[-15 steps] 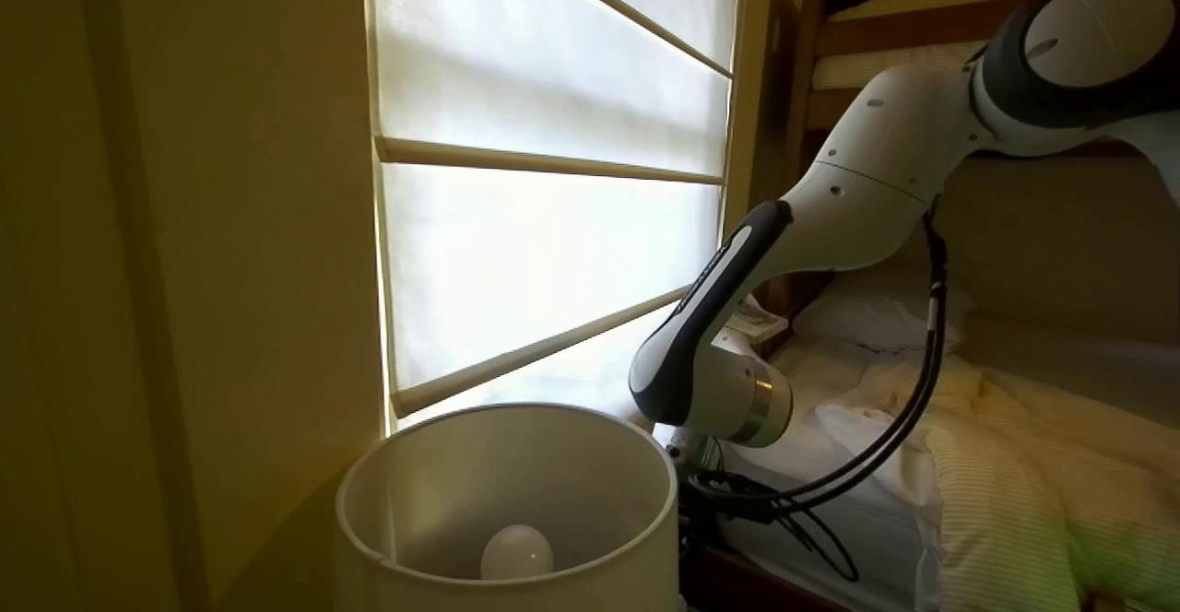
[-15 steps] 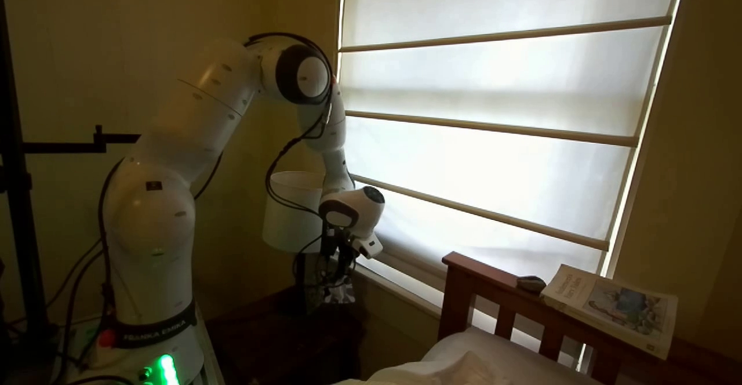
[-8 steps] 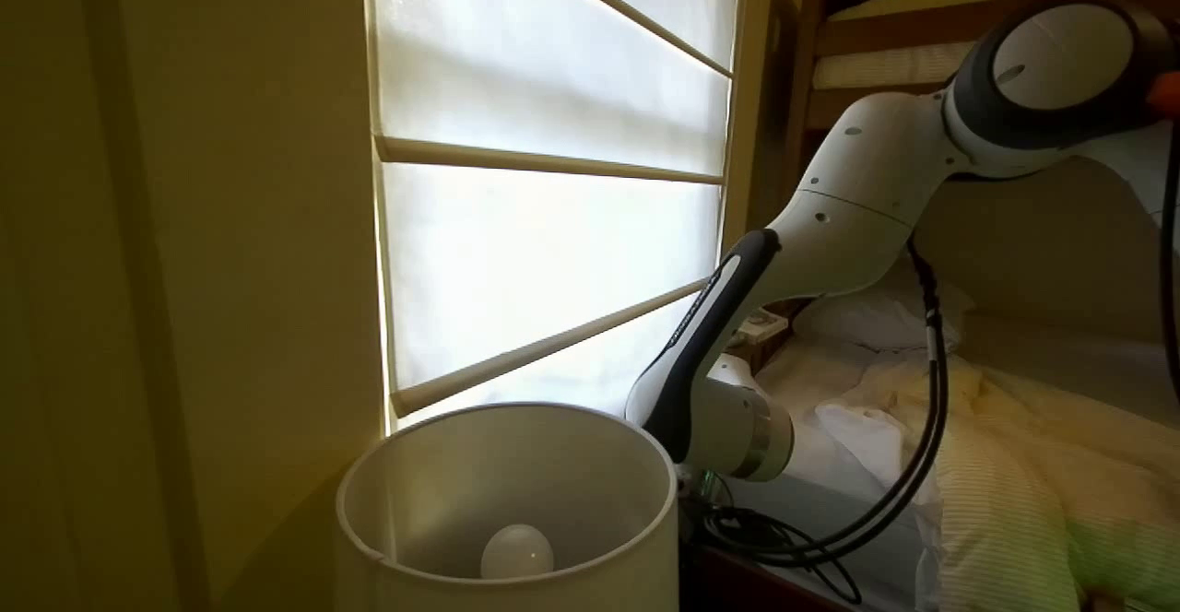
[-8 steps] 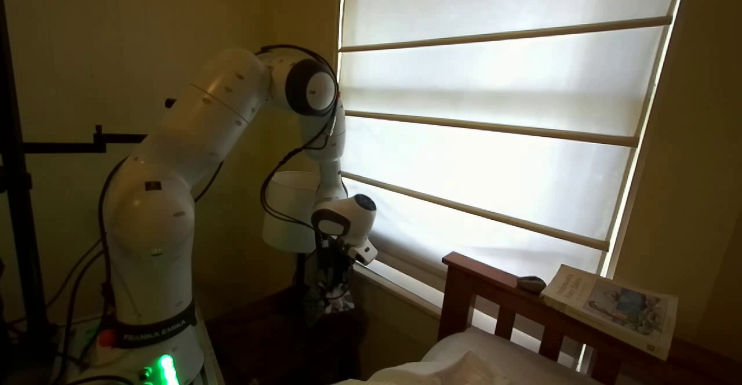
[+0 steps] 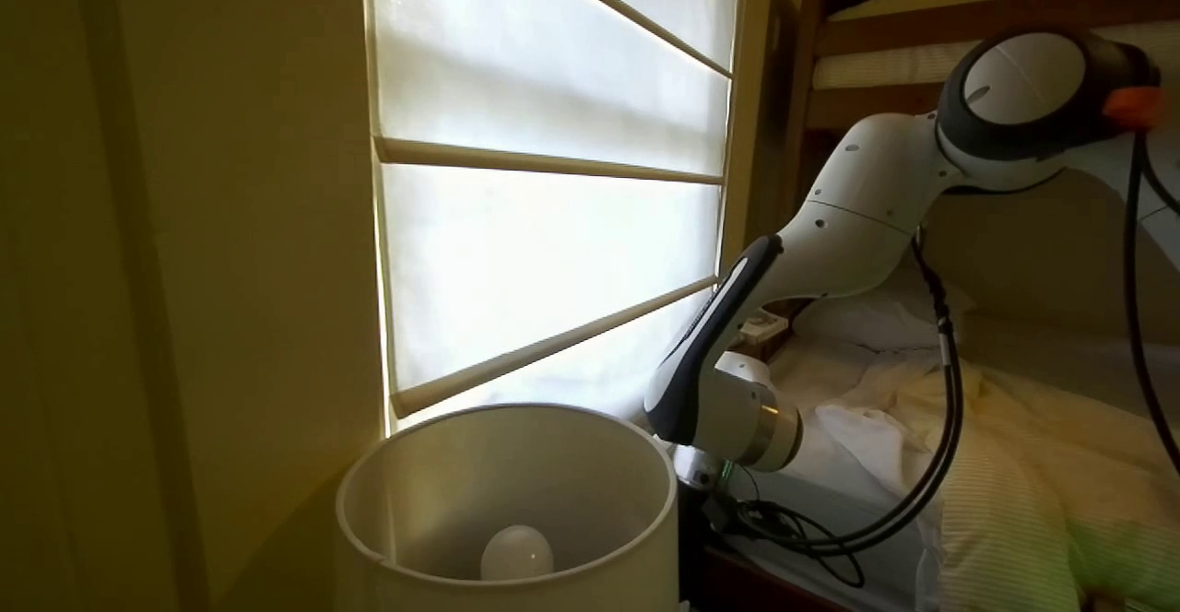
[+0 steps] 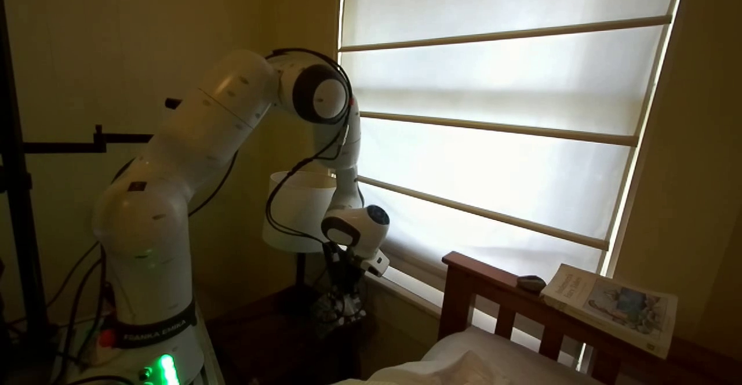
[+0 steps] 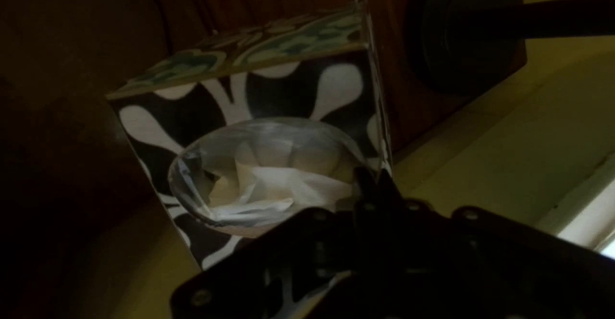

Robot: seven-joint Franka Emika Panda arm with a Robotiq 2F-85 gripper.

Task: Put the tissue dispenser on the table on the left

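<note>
The tissue dispenser (image 7: 283, 91) is a cube-shaped box with a dark-and-white pattern and an oval opening with white tissue inside. In the wrist view my gripper (image 7: 372, 177) is shut on the box's side wall by the opening, one finger inside and one outside. In an exterior view the box (image 6: 342, 318) hangs tilted under the gripper (image 6: 346, 295), over the dark wooden table (image 6: 255, 338). I cannot tell whether its base touches the table. In an exterior view the lampshade and arm hide the box and the fingers.
A lamp with a white shade (image 6: 295, 214) stands behind the gripper; its shade (image 5: 507, 584) fills the front of an exterior view. Its dark base (image 7: 466, 35) is beside the box. A window blind (image 6: 493, 182), a wooden bed rail (image 6: 464, 269) and a book (image 6: 614, 309) are to the side.
The arm has lowered, and the gripper has moved down with the tissue dispenser still held. In the last half second it has also shifted slightly toward the bed side.
</note>
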